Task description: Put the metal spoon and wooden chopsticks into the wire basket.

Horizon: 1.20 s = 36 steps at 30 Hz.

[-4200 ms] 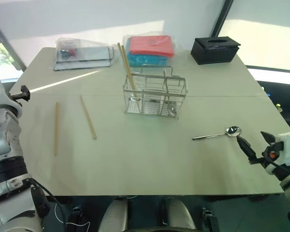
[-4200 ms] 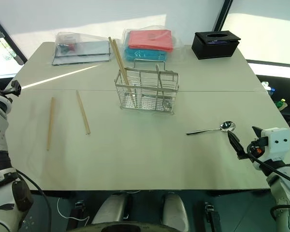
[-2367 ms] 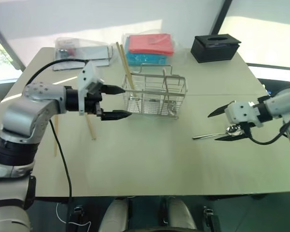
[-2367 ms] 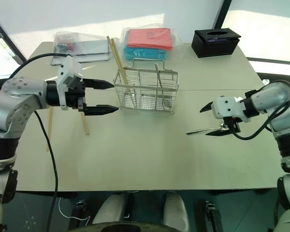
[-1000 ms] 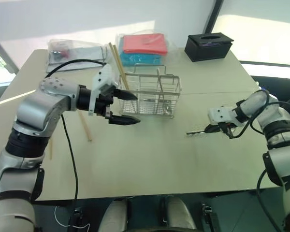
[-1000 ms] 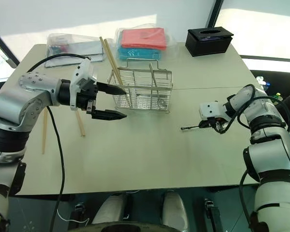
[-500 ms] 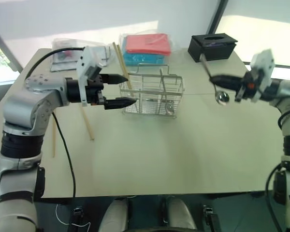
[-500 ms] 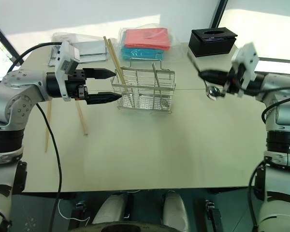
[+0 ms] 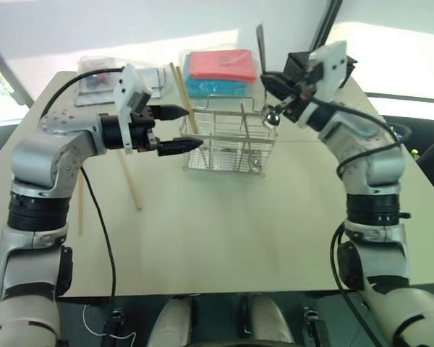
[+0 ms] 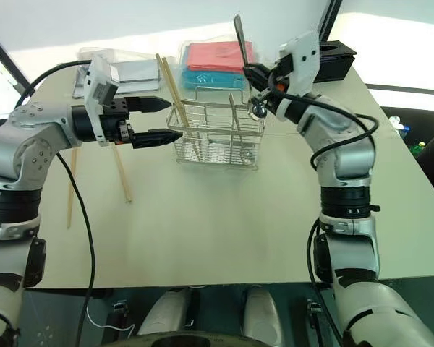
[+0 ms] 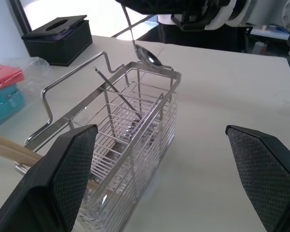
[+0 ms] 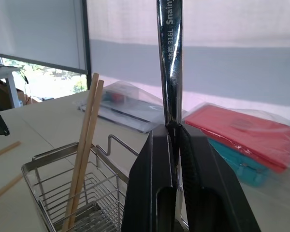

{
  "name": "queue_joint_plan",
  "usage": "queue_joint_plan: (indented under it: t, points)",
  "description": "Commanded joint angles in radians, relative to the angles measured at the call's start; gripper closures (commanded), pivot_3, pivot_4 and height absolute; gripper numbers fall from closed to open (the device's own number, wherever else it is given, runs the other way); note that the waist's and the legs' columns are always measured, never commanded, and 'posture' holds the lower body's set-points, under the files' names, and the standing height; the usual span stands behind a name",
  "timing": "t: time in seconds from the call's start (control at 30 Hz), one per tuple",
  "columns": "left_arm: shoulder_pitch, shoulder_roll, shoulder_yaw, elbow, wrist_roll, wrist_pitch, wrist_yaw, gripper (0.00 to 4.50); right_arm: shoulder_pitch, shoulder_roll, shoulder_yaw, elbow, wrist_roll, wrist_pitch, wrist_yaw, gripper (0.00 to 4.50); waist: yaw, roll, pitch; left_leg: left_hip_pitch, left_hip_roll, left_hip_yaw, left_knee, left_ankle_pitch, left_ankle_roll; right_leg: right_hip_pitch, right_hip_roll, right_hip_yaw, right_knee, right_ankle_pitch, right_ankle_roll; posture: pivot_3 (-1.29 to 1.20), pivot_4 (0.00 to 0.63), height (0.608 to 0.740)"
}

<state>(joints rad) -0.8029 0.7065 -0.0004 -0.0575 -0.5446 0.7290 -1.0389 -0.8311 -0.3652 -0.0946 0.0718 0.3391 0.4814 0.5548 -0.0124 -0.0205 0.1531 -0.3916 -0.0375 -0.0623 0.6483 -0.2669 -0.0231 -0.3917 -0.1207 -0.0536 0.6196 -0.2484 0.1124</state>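
Right gripper [image 10: 259, 85]: jaws closed on the handle of the metal spoon [image 9: 263, 66], raised above the right end of the wire basket [image 9: 230, 143].
Metal spoon: held nearly upright, handle end up, bowl at the bottom, level with the basket's top loops. The left wrist view shows the bowl just above the basket's rim; contact between the two cannot be told.
Left gripper [image 9: 181, 129]: jaws spread wide, holding nothing. It points level toward the left end of the basket, with the fingertips [image 9: 193, 144] just beside the wire wall.
Wire basket: stands upright on the table [image 9: 224, 231], near its middle toward the far side. Some cutlery already lies inside its compartments.
Chopsticks in basket [image 9: 185, 100]: two wooden chopsticks stand in the left end, leaning up and away to the left.
Chopsticks on table: one chopstick [image 9: 129, 183] lies flat, left of the basket below the left arm; another [image 10: 71, 189] lies further left, near the table edge. Both are apart from the basket.
Far edge of table: a black box [image 10: 336, 61] at the right, red and teal packs [image 9: 223, 71] in clear wrap behind the basket, a clear bag [image 10: 134, 71] at the left.
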Motion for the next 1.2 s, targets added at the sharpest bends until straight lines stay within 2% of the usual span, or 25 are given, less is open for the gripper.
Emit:
queue_joint_plan:
  t: [0.03, 0.13, 0.23, 0.43, 0.47, 0.7, 0.83, 1.03, 1.2]
  points:
    - [-0.025, 0.019, 0.038, -0.026, -0.002, -0.012, 0.014, 0.00, 0.009, 0.018, 0.000, 0.021, -0.018, -0.046, -0.026, 4.48, 0.000, 0.000, 0.000, 0.000, 0.000, 0.000, 0.000, 0.000, 0.000, 0.000, 0.000, 0.000, 0.001, 0.000, 0.000, 0.00, 0.150, 0.667]
    - [-0.020, 0.025, 0.046, -0.036, -0.005, -0.007, 0.023, 0.00, 0.029, 0.044, 0.004, 0.029, -0.016, -0.056, -0.047, 4.48, 0.000, -0.001, 0.000, 0.001, 0.000, -0.001, 0.000, 0.000, 0.000, 0.000, 0.001, 0.000, 0.003, 0.000, 0.000, 0.00, 0.150, 0.667]
    - [-0.013, 0.031, 0.053, -0.045, -0.007, -0.003, 0.032, 0.00, 0.044, 0.065, 0.006, 0.036, -0.019, -0.067, -0.068, 3.37, -0.001, 0.000, 0.000, 0.001, 0.000, 0.000, 0.000, 0.000, 0.000, -0.001, 0.001, 0.000, 0.004, 0.000, 0.000, 0.00, 0.150, 0.667]
    - [-0.008, 0.036, 0.062, -0.049, -0.011, -0.002, 0.050, 0.00, 0.052, 0.074, -0.001, 0.027, -0.022, -0.065, -0.100, 0.33, -0.003, 0.000, 0.000, 0.001, 0.000, 0.000, 0.000, 0.000, 0.000, -0.003, 0.001, 0.001, 0.007, 0.000, 0.000, 0.00, 0.150, 0.667]
    - [-0.007, 0.035, 0.064, -0.048, -0.012, -0.001, 0.055, 0.00, 0.053, 0.069, -0.001, 0.018, -0.022, -0.063, -0.100, 0.06, -0.003, 0.000, 0.000, 0.001, 0.000, 0.000, 0.000, 0.000, 0.000, -0.003, 0.001, 0.001, 0.007, 0.000, 0.000, 0.00, 0.150, 0.667]
    - [0.001, 0.017, 0.127, -0.030, -0.026, 0.024, 0.152, 0.00, -0.008, -0.027, -0.061, -0.078, 0.056, -0.001, -0.049, 0.06, -0.002, 0.000, 0.000, 0.001, 0.000, 0.000, 0.000, 0.000, 0.000, -0.003, 0.001, 0.001, 0.007, 0.000, 0.000, 0.00, 0.150, 0.667]
    - [-0.046, -0.028, 0.274, 0.044, 0.023, 0.133, 0.472, 0.00, -0.050, -0.213, -0.094, -0.257, 0.265, 0.141, 0.198, 0.06, 0.001, 0.000, 0.001, 0.000, 0.001, -0.001, 0.000, 0.000, 0.000, -0.003, 0.001, 0.001, 0.007, 0.000, 0.000, 0.00, 0.150, 0.667]
    - [-0.108, -0.043, 0.392, 0.218, 0.184, 0.383, 0.905, 0.00, 0.088, -0.393, -0.070, -0.466, 0.414, 0.255, 0.385, 0.06, -0.002, -0.008, -0.004, 0.003, 0.001, -0.001, 0.000, -0.002, 0.003, 0.000, 0.002, -0.001, 0.005, -0.001, 0.001, 0.00, 0.150, 0.667]
    - [-0.123, -0.009, 0.412, 0.426, 0.269, 0.443, 1.012, 0.00, 0.215, -0.464, -0.050, -0.553, 0.455, 0.282, 0.452, 0.06, 0.002, -0.009, -0.004, 0.003, 0.001, 0.000, 0.000, -0.001, 0.002, -0.002, 0.001, 0.000, 0.007, -0.001, 0.001, 0.00, 0.150, 0.667]
